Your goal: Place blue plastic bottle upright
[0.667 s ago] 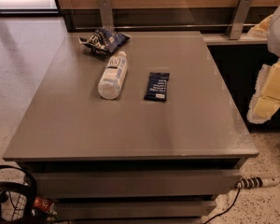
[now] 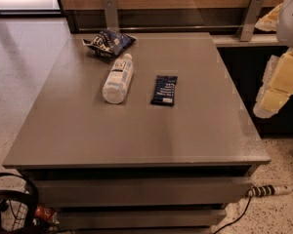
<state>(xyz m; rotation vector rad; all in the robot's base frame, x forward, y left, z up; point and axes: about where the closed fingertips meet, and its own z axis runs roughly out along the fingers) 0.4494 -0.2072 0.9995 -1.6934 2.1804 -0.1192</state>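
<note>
The blue plastic bottle (image 2: pixel 118 78) lies on its side on the grey table (image 2: pixel 136 135), at the back left. It is clear, with a white cap pointing away toward the snack bag and a white label with blue print. My gripper (image 2: pixel 277 86), a cream-coloured part of the arm, hangs off the table's right edge. It is far from the bottle and holds nothing that I can see.
A blue-and-white snack bag (image 2: pixel 109 42) lies just behind the bottle's cap. A flat dark blue packet (image 2: pixel 165 90) lies to the bottle's right. Metal brackets (image 2: pixel 110 12) and a wood wall stand behind the table. Cables and a black basket (image 2: pixel 12 204) sit on the floor in front.
</note>
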